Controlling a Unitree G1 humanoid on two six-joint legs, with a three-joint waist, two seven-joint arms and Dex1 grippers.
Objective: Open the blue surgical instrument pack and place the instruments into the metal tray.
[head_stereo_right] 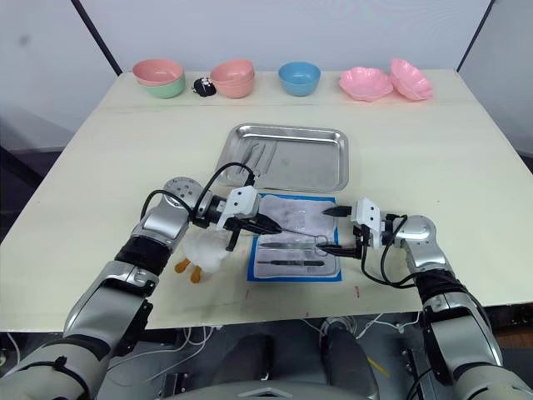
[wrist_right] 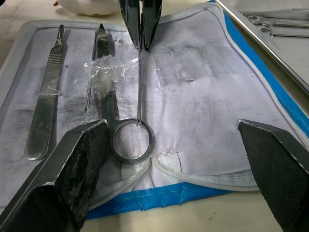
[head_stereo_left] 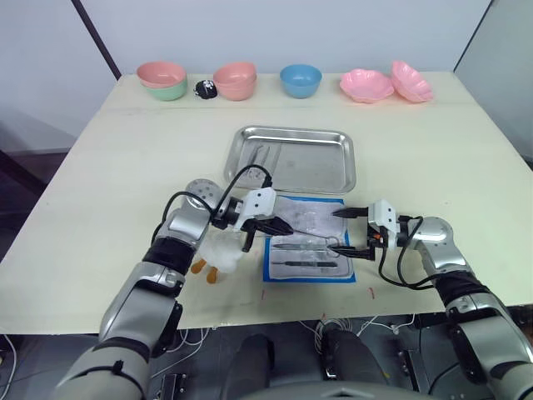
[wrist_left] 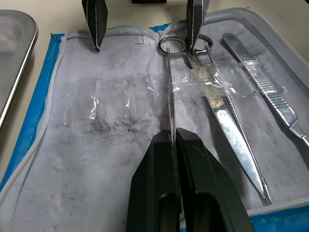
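On the table: the blue surgical instrument pack (head_stereo_left: 306, 240) lies unfolded flat on the table (head_stereo_left: 100, 167), white-grey lining up, just in front of the metal tray (head_stereo_left: 291, 158).
Left tool: the left tool (head_stereo_left: 271, 227) reaches over the pack's lining from the robot's left; its black fingers (wrist_left: 166, 183) are pinched together on a slim instrument separate from the ring-handled scissors (wrist_left: 170, 87).
Right tool: the right tool (head_stereo_left: 348, 232) stands with its jaws wide apart over the pack's right edge, one finger on either side of the scissors' ring, gripping nothing.
Left wrist view: it shows what the head views cannot, a separate slim instrument running straight into the closed fingers, and crumpled clear tape (wrist_left: 212, 82) across the remaining instruments.
Right wrist view: the scissors' ring (wrist_right: 133, 140) lies on the lining between the open fingers (wrist_right: 77, 159), nearer this one, and the left tool's tips clamp the separate slim instrument at the far end.
Instruments in the pack: beside the scissors lie tweezers (wrist_right: 104, 82) under the tape and a flat ridged handle (wrist_right: 46, 106) near the pack's edge.
Instruments in the tray: slim silver tools (head_stereo_left: 265, 155) lie in the tray's left part, well apart from both tools.
Head views: these give the wider table, with coloured bowls (head_stereo_left: 301, 80) lined along the far edge and a white rounded object with orange parts (head_stereo_left: 218, 258) under the left forearm, next to the pack.
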